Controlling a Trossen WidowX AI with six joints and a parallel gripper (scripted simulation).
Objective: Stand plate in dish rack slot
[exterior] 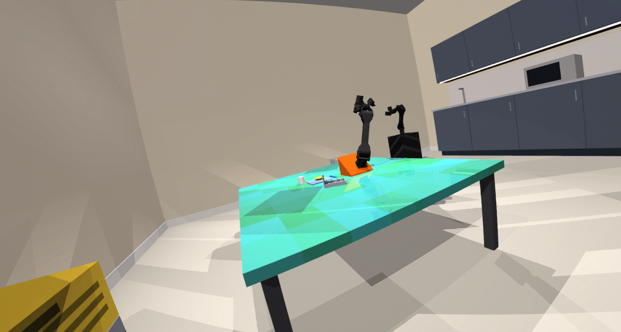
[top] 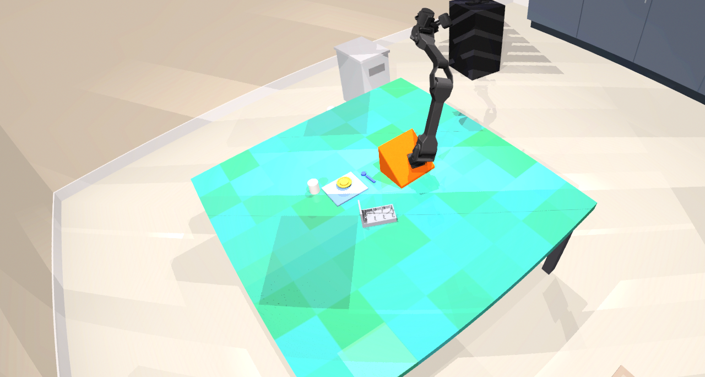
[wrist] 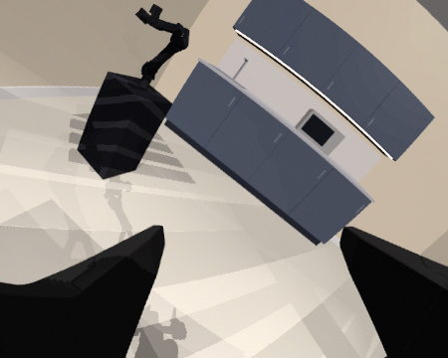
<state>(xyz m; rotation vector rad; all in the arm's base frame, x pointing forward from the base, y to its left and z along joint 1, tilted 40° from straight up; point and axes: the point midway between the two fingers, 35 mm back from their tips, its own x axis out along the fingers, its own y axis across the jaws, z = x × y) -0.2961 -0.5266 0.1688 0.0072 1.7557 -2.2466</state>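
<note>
A small yellow plate [top: 343,182] [exterior: 319,177] lies flat on a pale mat [top: 334,195] near the middle of the teal table [top: 443,256] [exterior: 347,217]. The grey dish rack [top: 378,215] [exterior: 334,182] stands just in front of the mat, with nothing in its slots. My arm rises from an orange wedge base [top: 395,159] [exterior: 347,165]. My gripper [top: 438,23] [exterior: 364,100] [wrist: 254,237] is open and empty, held high above the base, far from the plate and the rack. It points away from the table toward the kitchen cabinets.
A white cup [top: 313,186] [exterior: 301,180] stands left of the mat and a blue spoon [top: 367,176] lies to its right. Beyond the table stand a white bin [top: 362,69] and a black pedestal [top: 475,34] [exterior: 403,145] [wrist: 120,129] bearing another arm.
</note>
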